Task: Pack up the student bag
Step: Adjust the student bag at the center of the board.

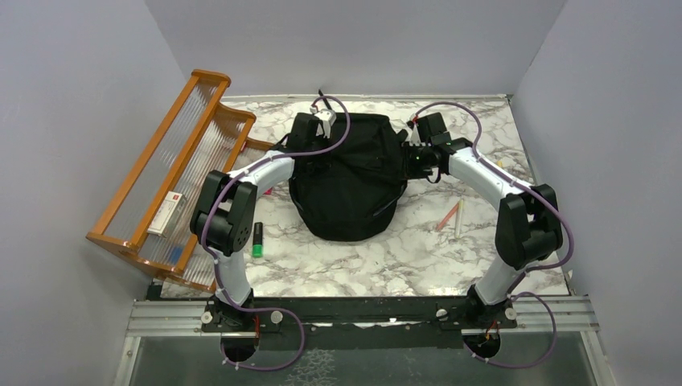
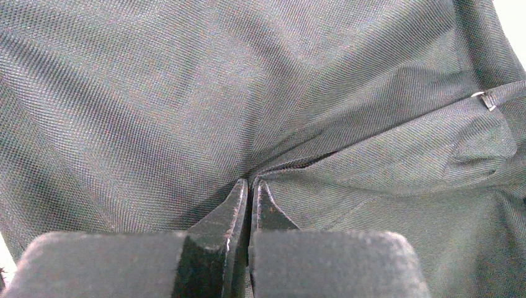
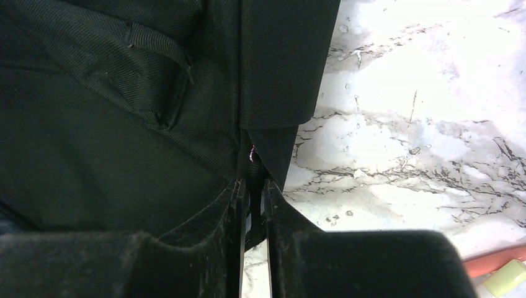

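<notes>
The bag (image 1: 350, 181) lies flat in the middle of the table (image 1: 418, 261), its long axis running from the top of the overhead frame down toward the arms. Both arms reach to about its middle, one over its left part and one at its right edge, so the bag sits between them.

The left gripper (image 2: 250, 184) is closed tight on a pinched fold of the bag's cloth, with creases fanning out from its tips. The right gripper (image 3: 252, 186) stands only a slit apart at the bag's right edge. A thin dark strip of that edge runs through the gap and pale table shows beside it (whether the strip is gripped at all I cannot tell).

What comes next, I'd judge, depends on getting the mouth open. From here no opening shows, and nothing can be seen inside the bag.

Loose items lie on either side. Two pens (image 1: 450, 217) are at centre right, nearer the right arm, and a green marker (image 1: 257, 240) is at lower left, nearer the left arm.

The wooden rack (image 1: 141, 157) at the left edge holds a small box (image 1: 165, 213) and something blue below it, too small to name
</notes>
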Motion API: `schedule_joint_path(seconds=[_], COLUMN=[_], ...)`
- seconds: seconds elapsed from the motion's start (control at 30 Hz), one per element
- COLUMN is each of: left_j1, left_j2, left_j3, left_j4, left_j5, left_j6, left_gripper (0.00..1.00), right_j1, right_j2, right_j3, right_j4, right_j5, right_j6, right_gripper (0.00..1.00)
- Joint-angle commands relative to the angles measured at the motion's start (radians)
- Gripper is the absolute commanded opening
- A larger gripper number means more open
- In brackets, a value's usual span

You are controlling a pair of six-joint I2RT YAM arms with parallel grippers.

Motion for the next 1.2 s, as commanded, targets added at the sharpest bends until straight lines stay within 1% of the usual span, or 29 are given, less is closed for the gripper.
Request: schedule_joint_path(seconds=[0.0, 0.07, 0.2, 0.37, 0.47, 0.57, 0.77, 1.03, 1.17], left_j1=[0.014, 0.014, 0.014, 0.014, 0.014, 0.014, 0.014, 0.010, 0.008], left_j2=[-0.028, -0.029, -0.027, -0.029, -0.034, -0.038, -0.047, -0.055, -0.085], left_j3=[-0.027, -0.030, -0.032, -0.030, -0.032, -0.034, -0.041, -0.048, -0.065], left_j4=[-0.014, -0.012, -0.007, -0.010, -0.010, -0.006, 0.012, 0.034, 0.064], left_j5=[0.009, 0.014, 0.022, 0.023, 0.019, 0.020, 0.038, 0.064, 0.080], left_j6=[-0.004, -0.006, -0.009, -0.006, -0.008, -0.009, -0.012, -0.018, -0.035], left_gripper=[0.01, 0.01, 0.01, 0.01, 0.02, 0.07, 0.16, 0.24, 0.29], right_j1=[-0.010, -0.010, -0.011, -0.010, -0.010, -0.011, -0.010, -0.010, -0.010], right_j2=[-0.025, -0.027, -0.024, -0.030, -0.049, -0.067, -0.081, -0.102, -0.116], right_j3=[0.009, 0.007, 0.006, 0.006, 0.003, 0.000, -0.003, -0.058, -0.086], right_j4=[-0.018, -0.019, -0.021, -0.035, -0.048, -0.057, -0.079, -0.096, -0.096], right_j5=[-0.020, -0.019, -0.024, -0.033, -0.035, -0.053, -0.179, -0.344, -0.380], right_j6=[0.013, 0.014, 0.015, 0.018, 0.016, 0.016, 0.013, 0.012, 0.015], right_gripper=[0.23, 0.23, 0.12, 0.01, 0.01, 0.00, 0.01, 0.01, 0.00])
